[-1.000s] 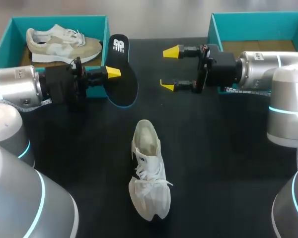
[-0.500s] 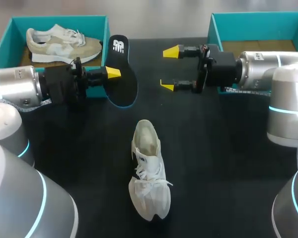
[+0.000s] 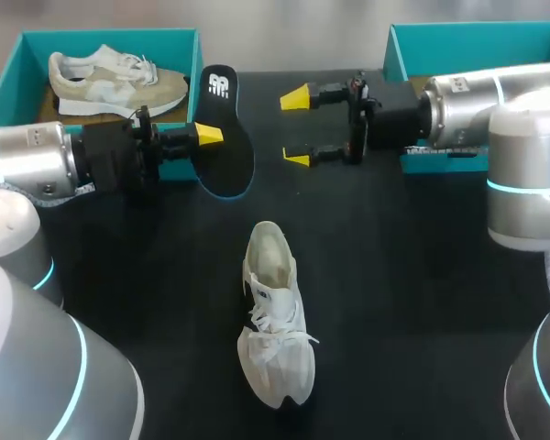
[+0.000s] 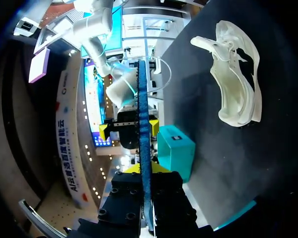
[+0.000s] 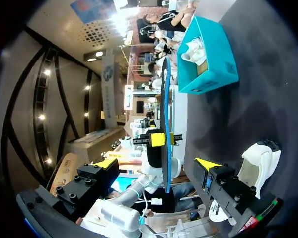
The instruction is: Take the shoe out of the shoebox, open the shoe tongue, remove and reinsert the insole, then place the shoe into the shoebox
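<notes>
A black insole [image 3: 225, 128] is held flat above the table, and my left gripper [image 3: 208, 135] is shut on its side. In the left wrist view the insole [image 4: 143, 124] is a thin blue edge between my left gripper's [image 4: 144, 171] fingers. My right gripper [image 3: 295, 128] hangs open just right of the insole, its yellow tips far apart. From the right wrist, the insole [image 5: 165, 114] shows edge-on ahead of my right gripper [image 5: 156, 166]. The white shoe [image 3: 275, 312] lies on the table in front, toe toward me, its opening empty.
A teal shoebox [image 3: 9, 87] at the back left holds a second white and beige shoe [image 3: 110, 78]. Another teal shoebox [image 3: 477, 46] stands at the back right, behind my right arm. The table is black.
My right arm has moved left, bringing its open gripper closer to the insole. The left arm, the insole and the shoe have stayed put.
</notes>
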Tool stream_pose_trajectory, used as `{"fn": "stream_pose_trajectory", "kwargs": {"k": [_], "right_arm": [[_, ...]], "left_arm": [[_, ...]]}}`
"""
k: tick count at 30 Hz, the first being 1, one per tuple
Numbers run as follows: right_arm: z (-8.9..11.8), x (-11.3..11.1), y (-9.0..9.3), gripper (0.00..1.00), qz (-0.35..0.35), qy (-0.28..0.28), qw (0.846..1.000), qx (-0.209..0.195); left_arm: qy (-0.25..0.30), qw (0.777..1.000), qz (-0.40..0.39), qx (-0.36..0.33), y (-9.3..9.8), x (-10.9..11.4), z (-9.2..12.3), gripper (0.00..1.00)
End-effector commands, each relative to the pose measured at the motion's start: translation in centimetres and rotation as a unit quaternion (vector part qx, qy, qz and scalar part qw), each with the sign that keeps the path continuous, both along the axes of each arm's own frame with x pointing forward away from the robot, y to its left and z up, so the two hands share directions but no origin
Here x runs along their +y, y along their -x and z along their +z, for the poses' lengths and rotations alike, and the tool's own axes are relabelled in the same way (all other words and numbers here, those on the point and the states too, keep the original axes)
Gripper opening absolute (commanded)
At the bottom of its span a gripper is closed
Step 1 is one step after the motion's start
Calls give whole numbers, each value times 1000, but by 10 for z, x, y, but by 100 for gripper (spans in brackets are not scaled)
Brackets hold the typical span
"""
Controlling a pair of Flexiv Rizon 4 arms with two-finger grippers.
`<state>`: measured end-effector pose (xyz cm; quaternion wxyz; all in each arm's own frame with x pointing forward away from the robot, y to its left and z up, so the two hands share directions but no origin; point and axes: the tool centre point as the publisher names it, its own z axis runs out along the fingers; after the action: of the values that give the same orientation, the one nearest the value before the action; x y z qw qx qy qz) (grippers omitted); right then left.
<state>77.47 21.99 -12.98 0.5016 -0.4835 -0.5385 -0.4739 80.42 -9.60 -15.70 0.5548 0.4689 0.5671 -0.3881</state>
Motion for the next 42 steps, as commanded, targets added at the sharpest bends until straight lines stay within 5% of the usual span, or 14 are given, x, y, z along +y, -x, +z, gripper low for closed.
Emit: {"fn": "stream_pose_trajectory", "kwargs": {"k": [1, 32, 42], "right_arm": [[-6, 15, -6, 100, 24, 0, 1000, 1], [-18, 13, 1, 100, 18, 4, 1000, 5], [-35, 34, -9, 100, 69, 19, 997, -16]], "left_arm": [[-1, 1000, 0, -1, -1, -1, -1, 0], [-1, 1000, 0, -1, -1, -1, -1, 0], [-1, 1000, 0, -1, -1, -1, -1, 0]]}}
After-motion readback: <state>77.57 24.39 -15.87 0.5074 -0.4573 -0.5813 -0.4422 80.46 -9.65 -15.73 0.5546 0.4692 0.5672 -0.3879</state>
